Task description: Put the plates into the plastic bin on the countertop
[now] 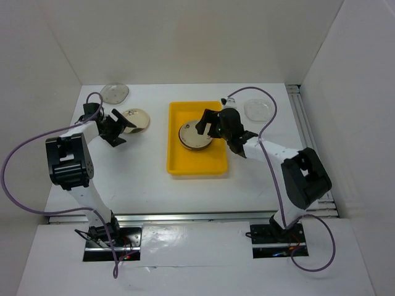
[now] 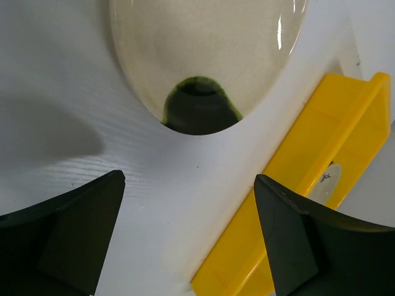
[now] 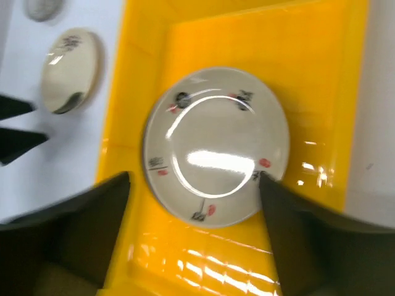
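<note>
The yellow plastic bin sits mid-countertop and holds a cream plate with small marks, seen close in the right wrist view. My right gripper hovers open over that plate, one finger at the plate's right edge, the other apart from it. A cream plate with a dark mark lies left of the bin. My left gripper is open and empty just short of it; the plate fills the top of the left wrist view.
A clear glass plate lies at the back left and another right of the bin. White walls enclose the countertop. The bin's rim is to the right of my left fingers.
</note>
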`<action>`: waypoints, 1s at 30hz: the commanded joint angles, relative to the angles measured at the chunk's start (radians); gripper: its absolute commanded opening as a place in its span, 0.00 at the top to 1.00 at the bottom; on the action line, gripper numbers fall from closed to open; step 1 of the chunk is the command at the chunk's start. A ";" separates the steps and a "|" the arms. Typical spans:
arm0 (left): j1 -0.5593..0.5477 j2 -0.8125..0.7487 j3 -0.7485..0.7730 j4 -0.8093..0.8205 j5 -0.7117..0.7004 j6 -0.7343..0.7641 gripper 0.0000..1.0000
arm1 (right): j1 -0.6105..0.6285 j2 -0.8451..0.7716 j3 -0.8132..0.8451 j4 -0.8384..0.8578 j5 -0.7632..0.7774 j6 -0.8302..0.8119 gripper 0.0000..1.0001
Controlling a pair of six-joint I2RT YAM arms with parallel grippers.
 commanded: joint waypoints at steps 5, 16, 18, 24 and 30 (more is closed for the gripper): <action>0.002 0.023 0.005 0.035 -0.088 0.005 0.01 | 0.097 -0.256 0.030 0.031 -0.004 -0.065 0.00; 0.002 0.087 0.097 0.012 -0.258 0.005 0.11 | 0.169 -0.618 -0.177 -0.012 -0.001 -0.033 0.00; 0.002 0.121 0.116 0.012 -0.258 0.005 0.12 | 0.169 -0.652 -0.202 -0.021 -0.001 -0.033 0.00; -0.008 0.179 0.147 0.031 -0.248 0.005 0.39 | 0.178 -0.761 -0.236 -0.052 0.009 -0.033 0.00; -0.026 0.215 0.150 0.026 -0.235 0.005 0.74 | 0.178 -0.796 -0.245 -0.079 0.020 -0.033 0.00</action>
